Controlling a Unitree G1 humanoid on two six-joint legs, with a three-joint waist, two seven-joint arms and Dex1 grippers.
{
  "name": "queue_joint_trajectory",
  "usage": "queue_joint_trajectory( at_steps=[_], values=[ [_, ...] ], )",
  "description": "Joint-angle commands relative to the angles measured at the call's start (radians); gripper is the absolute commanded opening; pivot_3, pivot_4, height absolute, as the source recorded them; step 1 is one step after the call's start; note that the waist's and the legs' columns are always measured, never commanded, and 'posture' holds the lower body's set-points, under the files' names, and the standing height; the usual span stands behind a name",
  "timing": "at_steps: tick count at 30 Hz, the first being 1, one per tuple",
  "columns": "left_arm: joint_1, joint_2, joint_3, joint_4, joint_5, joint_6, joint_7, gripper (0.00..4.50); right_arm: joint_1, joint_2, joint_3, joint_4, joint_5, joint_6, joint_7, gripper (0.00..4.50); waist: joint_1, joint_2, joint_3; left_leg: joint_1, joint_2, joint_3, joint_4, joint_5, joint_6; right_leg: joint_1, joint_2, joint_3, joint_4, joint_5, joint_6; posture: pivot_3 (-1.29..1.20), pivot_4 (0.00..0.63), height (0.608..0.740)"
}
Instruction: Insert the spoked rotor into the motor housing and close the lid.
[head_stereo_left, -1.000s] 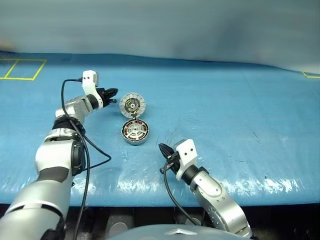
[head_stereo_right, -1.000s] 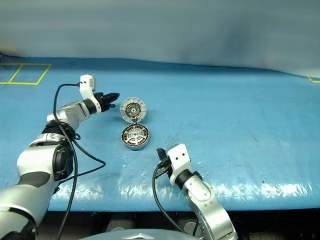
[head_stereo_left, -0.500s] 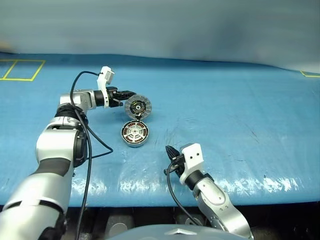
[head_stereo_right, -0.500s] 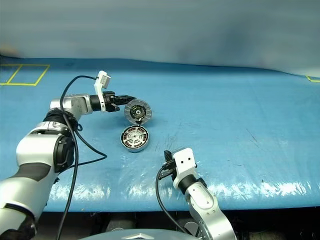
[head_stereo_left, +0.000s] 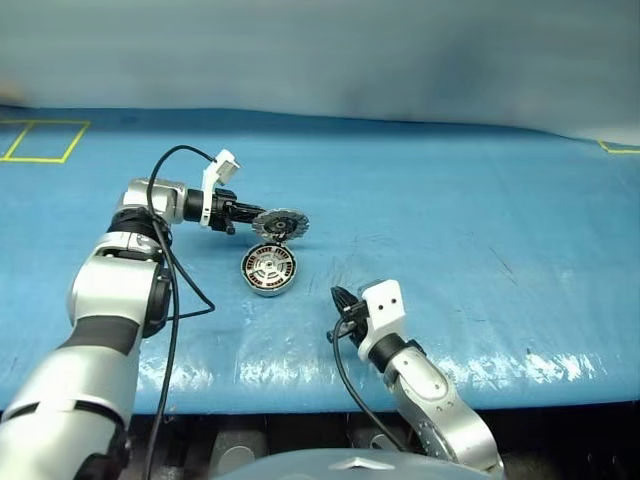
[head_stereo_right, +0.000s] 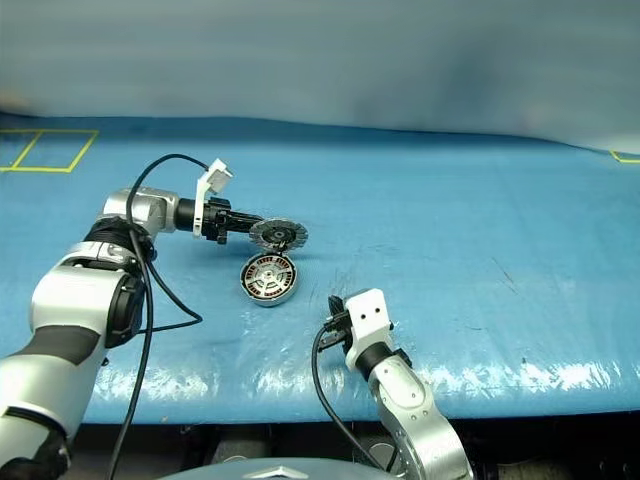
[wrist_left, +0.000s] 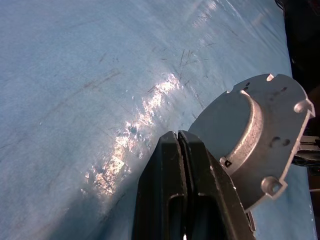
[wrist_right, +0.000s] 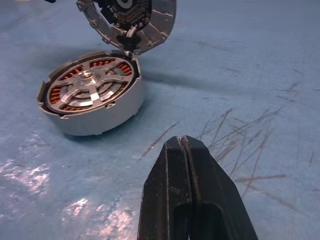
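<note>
A: Where does the motor housing (wrist_right: 90, 97) sit?

B: Flat on the blue counter (head_stereo_left: 450, 220), with the spoked rotor (wrist_right: 87, 89) already seated over its copper windings. The lid (head_stereo_left: 279, 223) hangs half-lowered on its hinge at the housing's far edge, ribbed face tipped down toward the housing.

A: And the claws?

B: The left claw (head_stereo_left: 247, 216) has its fingers pressed together, holding nothing; its tip lies against the lid's plain outer face, just beyond the housing. The right claw (wrist_right: 181, 145) is also pinched shut and empty, hovering near the housing on the robot's side.

A: What could spoil the closing?

B: Likely a slip. The closed tip only pushes on the lid's smooth back, so it may slide off the rim and let the lid spring back. A push aimed sideways could also shove the unheld housing across the slick counter. If the rotor sits slightly proud, the lid may jam before seating.
</note>
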Motion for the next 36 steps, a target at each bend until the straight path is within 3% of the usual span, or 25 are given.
queue_joint_trajectory(
  at_steps=[1,5,11,16,19,29,33,36],
  values=[
    [0.043,0.023,0.069,-0.107,-0.066,-0.03,0.028,0.05,-0.103,-0.005,-0.048,0.074,-0.007,-0.001,0.014,0.0,0.0,0.0,0.0,0.0,0.0,0.0,0.0,0.0,0.0,0.0,0.0,0.0,0.0,0.0,0.0,0.0,0.15,0.74],
    [0.205,0.019,0.121,-0.34,-0.13,-0.018,0.103,0.05,-0.261,-0.009,-0.073,0.213,-0.04,-0.006,0.016,0.0,-0.003,0.001,0.0,0.002,0.0,0.0,-0.001,0.0,0.0,0.0,0.0,0.0,0.002,0.0,0.0,0.0,0.15,0.74],
    [0.596,-0.034,0.229,-0.936,-0.305,0.162,0.296,0.05,-0.503,-0.006,-0.094,0.493,-0.079,-0.075,0.043,0.0,-0.007,0.001,0.0,0.001,0.0,-0.001,-0.001,0.001,-0.001,-0.001,0.0,0.0,0.007,0.003,-0.006,0.0,0.15,0.74],
    [0.99,-0.162,0.266,-1.408,-0.409,0.225,0.515,0.05,-0.72,0.016,-0.104,0.764,-0.091,-0.182,0.097,0.0,-0.011,0.001,0.0,0.004,0.0,0.0,0.0,0.001,-0.001,0.0,-0.001,0.001,0.008,0.003,-0.007,0.0,0.15,0.74],
    [1.146,-0.229,0.257,-1.576,-0.433,0.207,0.62,0.05,-0.81,0.033,-0.116,0.885,-0.08,-0.244,0.142,0.0,-0.007,0.001,0.0,0.005,0.0,0.0,0.0,0.002,-0.001,0.001,0.0,0.0,0.009,0.003,-0.006,0.0,0.15,0.74],
    [1.436,-0.35,0.202,-1.814,-0.445,0.012,0.786,0.05,-0.97,0.055,-0.163,1.133,-0.066,-0.372,0.25,0.0,-0.013,0.002,0.001,0.01,-0.001,0.001,0.005,0.005,0.0,0.008,-0.001,0.003,0.008,0.0,-0.005,0.0,0.15,0.74],
    [1.499,-0.364,0.125,-1.822,-0.329,-0.146,0.849,0.05,-0.95,0.049,-0.165,1.06,-0.058,-0.338,0.289,0.0,-0.014,0.002,0.001,0.011,-0.001,0.001,0.005,0.005,0.0,0.008,0.0,0.003,0.008,-0.001,-0.006,0.0,0.15,0.74],
    [1.53,-0.411,0.082,-1.773,-0.273,-0.28,0.899,0.05,-0.861,0.039,-0.134,0.88,-0.036,-0.274,0.348,0.0,-0.011,0.002,0.001,0.011,-0.001,0.002,0.003,0.005,0.0,0.008,0.0,0.003,0.006,-0.001,-0.006,0.0,0.15,0.74]
  ],
)
